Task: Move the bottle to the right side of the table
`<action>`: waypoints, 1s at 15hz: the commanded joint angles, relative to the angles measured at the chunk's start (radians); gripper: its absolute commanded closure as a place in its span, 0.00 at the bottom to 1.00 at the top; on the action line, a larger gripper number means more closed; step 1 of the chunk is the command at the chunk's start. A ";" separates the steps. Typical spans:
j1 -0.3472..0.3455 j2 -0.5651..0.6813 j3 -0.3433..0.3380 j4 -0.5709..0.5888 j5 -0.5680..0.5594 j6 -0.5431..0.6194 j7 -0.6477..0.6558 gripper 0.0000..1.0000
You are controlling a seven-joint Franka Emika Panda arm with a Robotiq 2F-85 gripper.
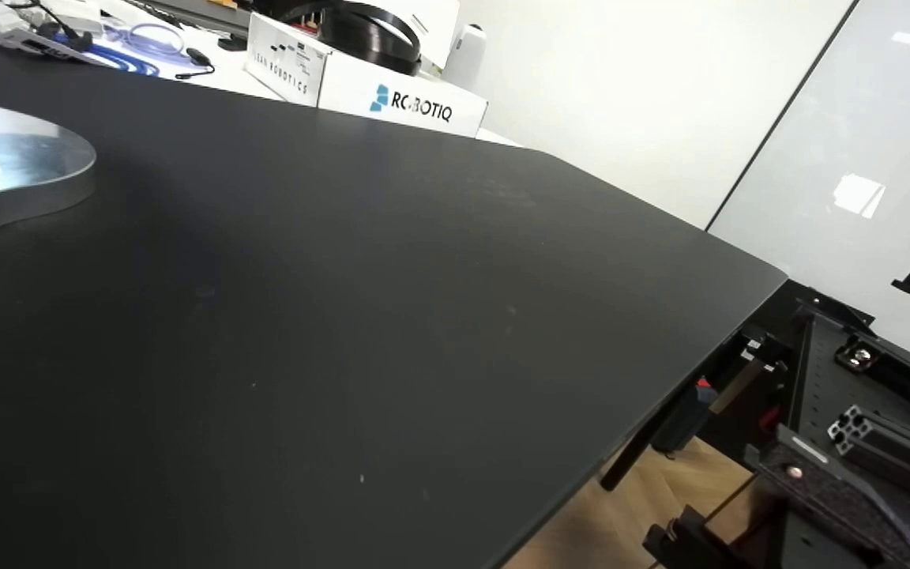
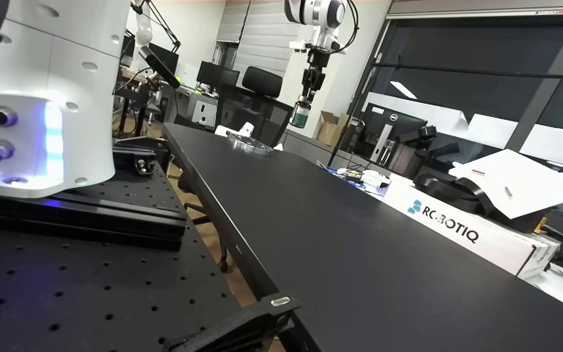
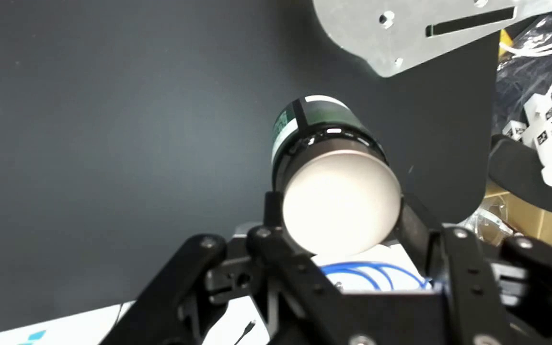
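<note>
The small dark bottle (image 2: 300, 115) with a green and silvery band hangs in the air above the far end of the black table (image 2: 340, 234) in an exterior view. My gripper (image 2: 305, 99) points down and is shut around its top. In the wrist view, the bottle (image 3: 328, 115) shows its round whitish cap toward the camera, between the two fingers of the gripper (image 3: 342, 211). The table (image 3: 113, 143) lies below it. In an exterior view the table (image 1: 439, 316) shows, but the bottle and gripper are out of view there.
A silvery plate (image 3: 362, 28) lies on the table near the bottle; it also shows in both exterior views (image 1: 36, 174) (image 2: 249, 144). A white Robotiq box (image 2: 457, 230) stands along the table's long side. Blue cables (image 3: 367, 268) lie beside it. A black chair (image 2: 257, 107) stands behind the far end.
</note>
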 commanded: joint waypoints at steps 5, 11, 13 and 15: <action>-0.176 -0.286 -0.068 -0.363 -0.008 0.016 -0.211 0.65; -0.275 -0.324 -0.099 -0.605 0.019 0.214 -0.310 0.65; -0.286 -0.298 -0.105 -0.662 0.020 0.309 -0.316 0.65; -0.284 -0.265 -0.115 -0.700 0.020 0.368 -0.306 0.65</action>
